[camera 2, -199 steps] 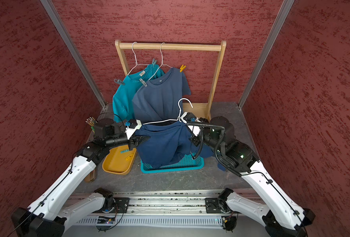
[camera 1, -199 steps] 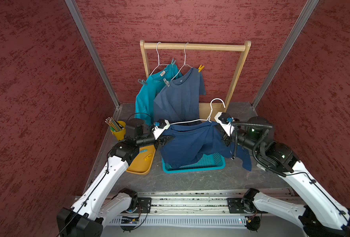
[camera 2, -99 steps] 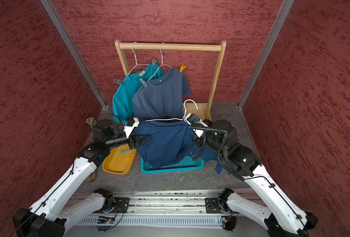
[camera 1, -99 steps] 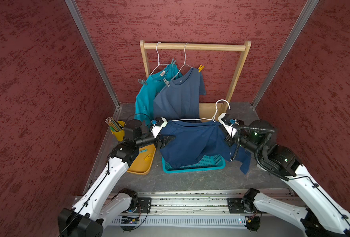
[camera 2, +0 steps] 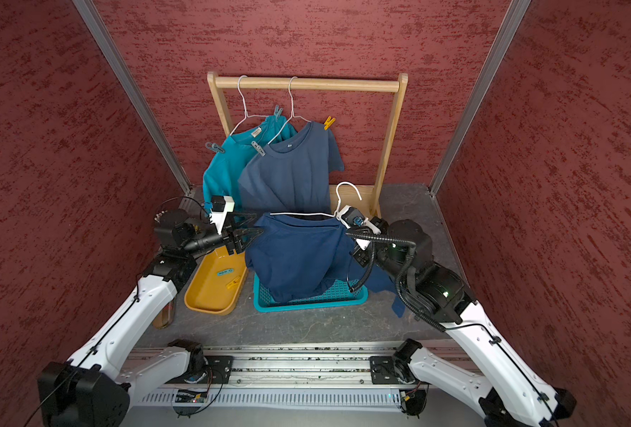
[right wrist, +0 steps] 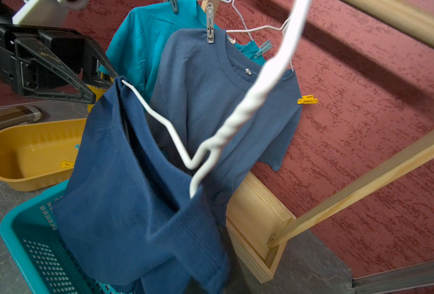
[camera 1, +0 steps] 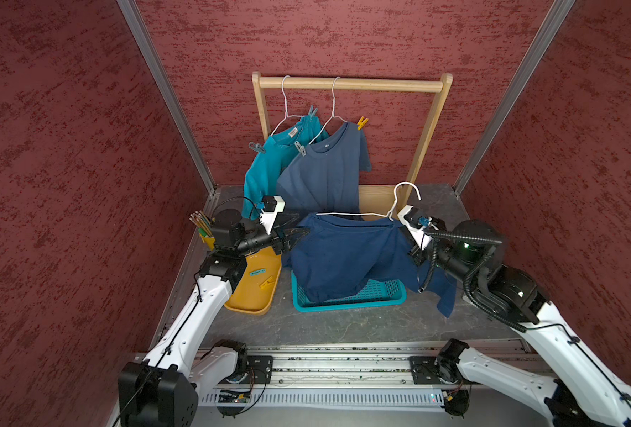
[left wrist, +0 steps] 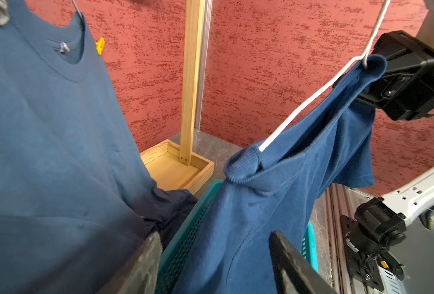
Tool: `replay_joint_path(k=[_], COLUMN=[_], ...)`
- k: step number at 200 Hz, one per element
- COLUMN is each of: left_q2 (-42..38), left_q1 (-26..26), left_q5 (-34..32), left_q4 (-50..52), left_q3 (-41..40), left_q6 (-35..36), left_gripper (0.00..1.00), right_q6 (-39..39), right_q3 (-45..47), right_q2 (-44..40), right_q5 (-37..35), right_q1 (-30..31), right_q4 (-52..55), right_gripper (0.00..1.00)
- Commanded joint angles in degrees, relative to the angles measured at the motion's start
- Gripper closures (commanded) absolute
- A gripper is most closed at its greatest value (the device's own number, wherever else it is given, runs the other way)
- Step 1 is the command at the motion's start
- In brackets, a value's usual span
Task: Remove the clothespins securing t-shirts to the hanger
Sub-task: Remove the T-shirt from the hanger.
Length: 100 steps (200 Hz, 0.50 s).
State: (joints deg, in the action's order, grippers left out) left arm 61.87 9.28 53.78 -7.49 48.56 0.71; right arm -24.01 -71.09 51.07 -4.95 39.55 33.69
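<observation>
Left gripper (camera 1: 301, 223): jaws apart at one shoulder of the navy t-shirt (camera 1: 343, 255). Cloth hangs between the fingers in the wrist view, and nothing is held.
Right gripper (left wrist: 378, 79): closed on the white hanger (right wrist: 236, 119) near the middle, by the base of its hook. The pads are hidden, so I cannot tell whether they grip bare wire or wire through cloth.
Navy t-shirt: draped on that hanger off the wooden rack (camera 1: 351, 84), hem in the teal basket (camera 1: 347, 305). No pin visible on it.
Clothespins (camera 1: 300, 148): four are clipped to the teal t-shirt (camera 1: 266, 166) and slate blue t-shirt (camera 1: 325, 173) on the rack. Two lie in the yellow tray (camera 1: 247, 307).
Handling: the pins look light, rigid and sprung. Squeeze the splayed tails and pull off along the wire. The shirts are limp and likely to slip once unpinned.
</observation>
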Motion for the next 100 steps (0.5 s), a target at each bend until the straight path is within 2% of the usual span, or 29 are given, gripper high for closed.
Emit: replay_joint_path(k=[1, 26, 40, 72, 100], left_q2=[1.5, 2.55, 2.76, 3.82, 4.34], left_q1=[-0.23, -0.05, 0.04, 0.12, 0.0], left_q5=[4.39, 5.43, 5.38, 4.37, 2.96], left_q4=[-3.39, -3.78, -4.05, -5.44, -3.16], left_q3=[1.08, 1.13, 0.67, 0.04, 0.86], left_q6=[-3.11, -4.28, -4.36, -5.97, -6.32], left_gripper=[0.39, 0.5, 0.6, 1.0, 1.0], right_q6=[0.11, 0.35, 0.66, 1.5, 2.28], right_q3=[0.07, 0.51, 0.28, 0.06, 1.13], right_q2=[-0.49, -0.46, -0.3, -0.37, -0.87], right_q5=[0.01, 0.37, 0.52, 0.5, -0.49], right_q1=[0.09, 0.04, 0.09, 0.09, 0.11], right_q4=[-3.78, -5.01, -5.13, -5.69, -7.47], right_gripper=[1.0, 1.0, 1.0, 1.0, 1.0])
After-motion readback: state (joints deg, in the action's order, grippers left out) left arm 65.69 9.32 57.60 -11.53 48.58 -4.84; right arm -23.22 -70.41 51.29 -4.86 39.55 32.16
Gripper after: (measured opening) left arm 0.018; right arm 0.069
